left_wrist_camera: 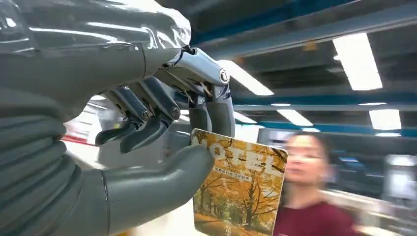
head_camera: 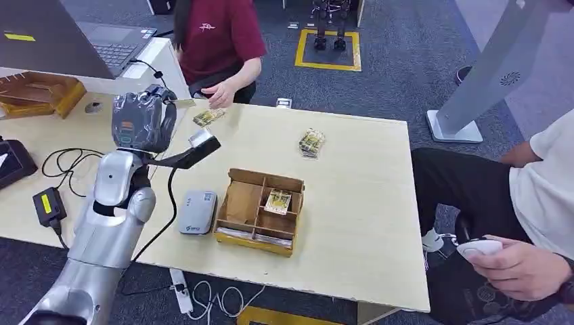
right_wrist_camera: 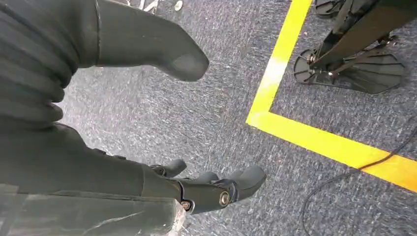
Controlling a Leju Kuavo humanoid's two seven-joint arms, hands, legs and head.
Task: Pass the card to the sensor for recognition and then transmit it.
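Note:
My left hand (head_camera: 142,122) is raised above the table's left side, and the left wrist view shows that hand (left_wrist_camera: 147,147) pinching a card (left_wrist_camera: 241,191) between thumb and finger. The card carries an autumn-tree picture and the word HOTEL; in the head view the card (head_camera: 184,103) shows edge-on just beyond the hand. Beside the hand is my black left wrist camera on a bracket fixed to my arm. A grey-white reader box (head_camera: 197,211) lies flat on the table. My right hand (right_wrist_camera: 147,177) hangs over blue carpet, fingers apart and holding nothing.
A wooden divided box (head_camera: 260,233) holds a card (head_camera: 277,201). More cards (head_camera: 312,142) (head_camera: 208,117) lie on the table. A person in red (head_camera: 220,40) sits opposite, hand (head_camera: 220,93) near the table edge. A seated person at right holds a white remote (head_camera: 479,247). Cables (head_camera: 64,162) trail left.

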